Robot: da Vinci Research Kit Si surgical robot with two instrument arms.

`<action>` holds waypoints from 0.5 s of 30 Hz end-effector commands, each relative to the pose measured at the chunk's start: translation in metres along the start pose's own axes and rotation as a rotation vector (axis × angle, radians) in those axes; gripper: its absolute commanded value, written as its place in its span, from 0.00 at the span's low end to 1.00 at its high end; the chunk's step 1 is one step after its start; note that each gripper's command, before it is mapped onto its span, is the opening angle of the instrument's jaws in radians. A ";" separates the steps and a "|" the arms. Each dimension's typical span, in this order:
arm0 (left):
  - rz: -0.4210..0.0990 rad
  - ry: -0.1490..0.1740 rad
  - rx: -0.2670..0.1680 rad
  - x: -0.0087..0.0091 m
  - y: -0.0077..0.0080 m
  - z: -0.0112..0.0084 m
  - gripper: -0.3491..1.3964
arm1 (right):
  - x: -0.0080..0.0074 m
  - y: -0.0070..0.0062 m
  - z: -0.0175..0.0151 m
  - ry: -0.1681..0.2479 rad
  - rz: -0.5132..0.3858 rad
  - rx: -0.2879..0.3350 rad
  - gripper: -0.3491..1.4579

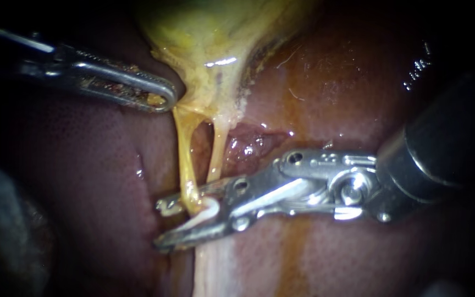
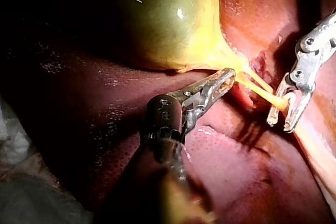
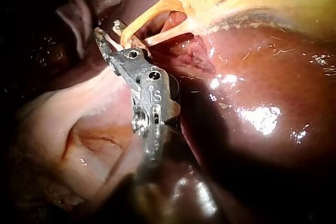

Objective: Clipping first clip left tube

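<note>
Your right instrument [image 1: 160,225] carries a white clip [image 1: 202,215] in its pincer. The jaws are spread and straddle the left tube [image 1: 187,159] at the end farthest from the gallbladder [image 1: 204,33]. Your left instrument [image 1: 163,99] has its pincer clenched on the gallbladder at its narrow neck, and both strands run taut from there.

If you close with the tube only partly inside the clip, the clip may seat half across it. The right tube [image 1: 218,148] hangs from the same neck, just beside, and could get caught too. A harder pull on the neck might tear these cords (they look thin, yellow and slick). The gallbladder is greenish and fatty at its neck, and the liver [image 1: 83,165] around it is wet, dark red and finely stippled.
</note>
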 end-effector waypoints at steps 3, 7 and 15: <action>0.000 0.000 0.000 0.0000 0.0000 0.0000 0.00 | 0.0000 -0.0001 -0.0001 -0.003 0.021 0.001 0.10; 0.000 0.000 0.000 0.0000 0.0000 0.0000 0.00 | -0.0002 -0.0001 -0.0003 -0.007 0.073 0.002 0.00; 0.000 0.000 0.000 0.0000 0.0000 0.0000 0.00 | -0.0004 -0.0003 -0.0010 -0.016 0.126 0.002 0.00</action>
